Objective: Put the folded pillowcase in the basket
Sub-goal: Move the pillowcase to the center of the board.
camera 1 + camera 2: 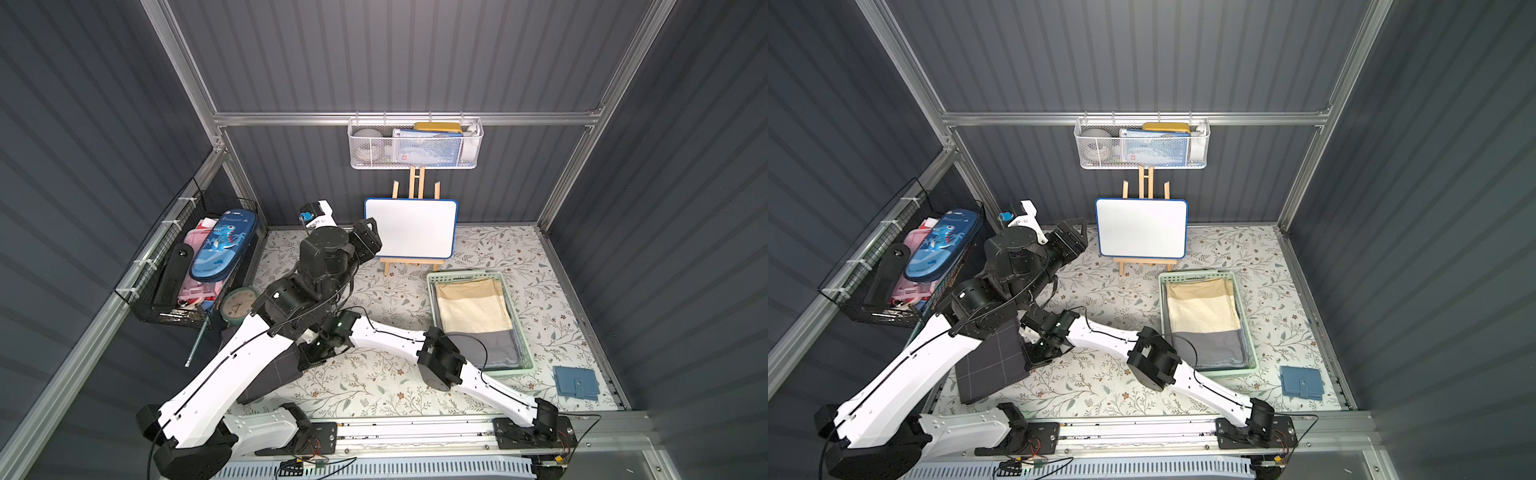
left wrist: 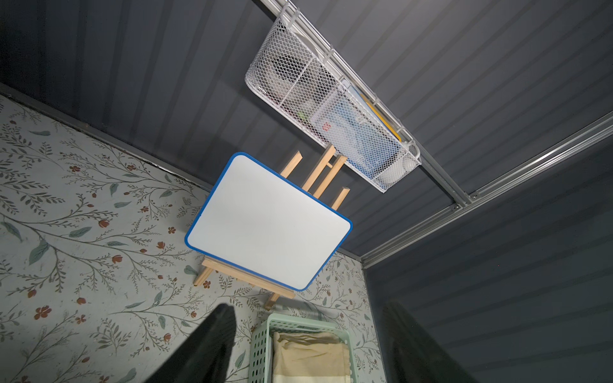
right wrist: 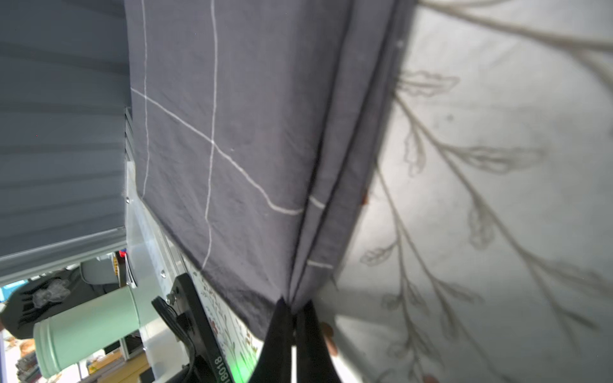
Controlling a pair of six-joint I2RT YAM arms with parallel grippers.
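At the near left of the floral counter (image 1: 1100,390) lies the folded pillowcase (image 1: 992,365), dark grey with thin white grid lines, its far part hidden under the left arm. The right gripper (image 1: 1034,353) reaches across from the right to the pillowcase's right edge. The right wrist view shows its two black fingers (image 3: 278,331) pressed together on the stacked fabric layers, so it is closed and pinching that edge. The pillowcase is not in the basket and lies well apart from it.

At the near right a blue wallet (image 1: 575,382) lies flat on the counter. Just beyond it, on the right half, stands the mint-green basket (image 1: 465,275). It holds a cream cloth (image 1: 473,307) in its far part and a grey cloth (image 1: 494,345) in its near part.

On the left a green-rimmed clock (image 1: 240,307) sits beside a black wire basket (image 1: 174,316) that holds a blue dinosaur pencil case (image 1: 224,245).

The left gripper (image 2: 306,306) is raised above the middle of the counter, facing the far wall. Its jaws stand wide apart with nothing between them.

Farther back a blue-framed whiteboard (image 1: 411,228) rests on a small wooden easel (image 1: 415,183). Above it a white mesh basket (image 1: 415,145) hangs on the far wall's rail.
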